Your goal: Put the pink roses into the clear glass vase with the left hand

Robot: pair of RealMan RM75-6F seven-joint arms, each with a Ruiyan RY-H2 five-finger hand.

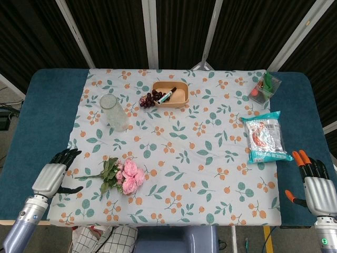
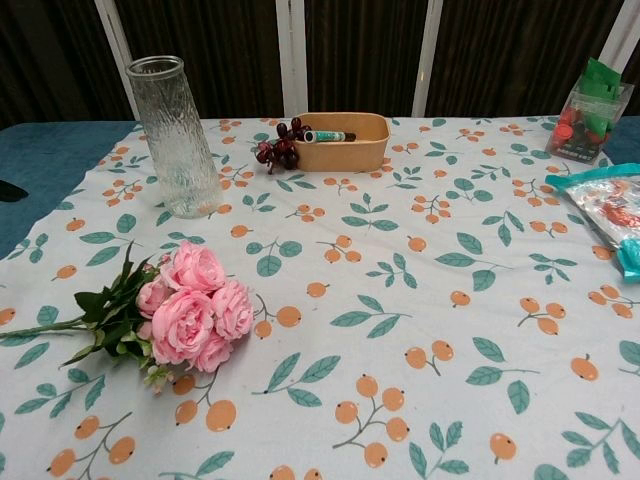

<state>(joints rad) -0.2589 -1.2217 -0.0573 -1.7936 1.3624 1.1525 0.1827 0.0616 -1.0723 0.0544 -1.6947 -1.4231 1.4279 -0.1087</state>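
Observation:
A bunch of pink roses [image 1: 128,176] [image 2: 190,308] with green leaves lies on the patterned cloth, stem pointing left. The clear glass vase [image 1: 114,112] [image 2: 176,135] stands upright behind it, empty. My left hand [image 1: 54,174] hovers at the cloth's left edge, just left of the stem tip, fingers apart and holding nothing. In the chest view only a dark fingertip [image 2: 10,190] shows at the left border. My right hand [image 1: 317,184] sits off the cloth's right front corner, fingers spread, empty.
A tan tray [image 1: 171,94] with a marker stands at the back, dark grapes [image 1: 148,99] beside it. A snack bag [image 1: 265,136] lies on the right, and a small clear box [image 1: 265,87] of coloured items sits at the back right.

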